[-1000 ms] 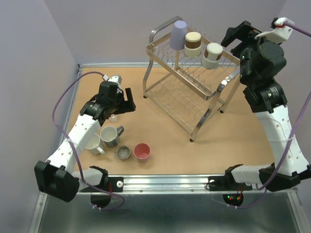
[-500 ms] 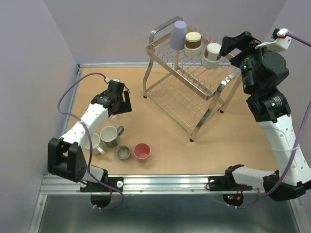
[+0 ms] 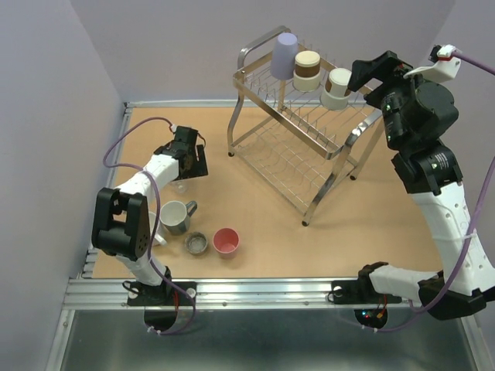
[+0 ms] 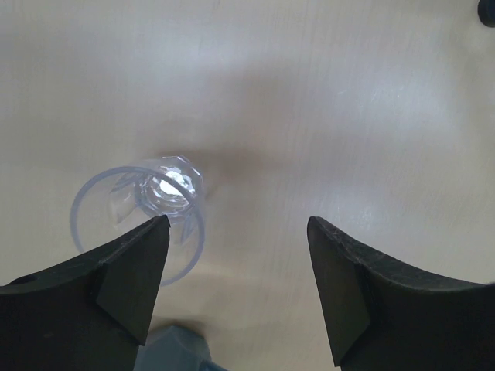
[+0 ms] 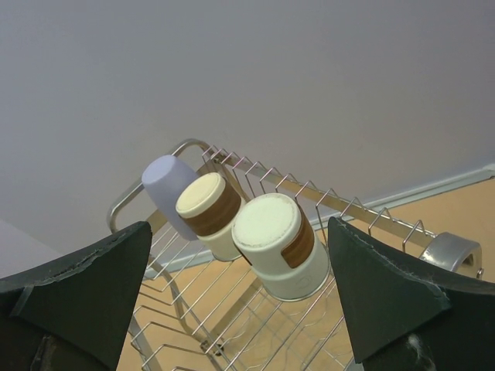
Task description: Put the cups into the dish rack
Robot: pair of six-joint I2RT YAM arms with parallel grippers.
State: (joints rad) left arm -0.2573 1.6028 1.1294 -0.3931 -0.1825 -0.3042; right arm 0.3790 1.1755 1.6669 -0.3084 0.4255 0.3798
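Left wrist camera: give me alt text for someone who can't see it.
A clear cup stands on the pale table, seen from above, partly hidden behind one finger of the open left gripper. It is off-centre, not squarely between the fingers.

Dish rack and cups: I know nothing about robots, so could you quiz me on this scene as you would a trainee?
1. True or false: the pink cup is already in the dish rack.
2. How many cups sit on the rack's top tier?
3. The right gripper is: A open and empty; B shut on a cup; C out of view.
Key: 1 false, it stands on the table. 2 three: one lavender cup and two cream-and-brown cups. 3 A.
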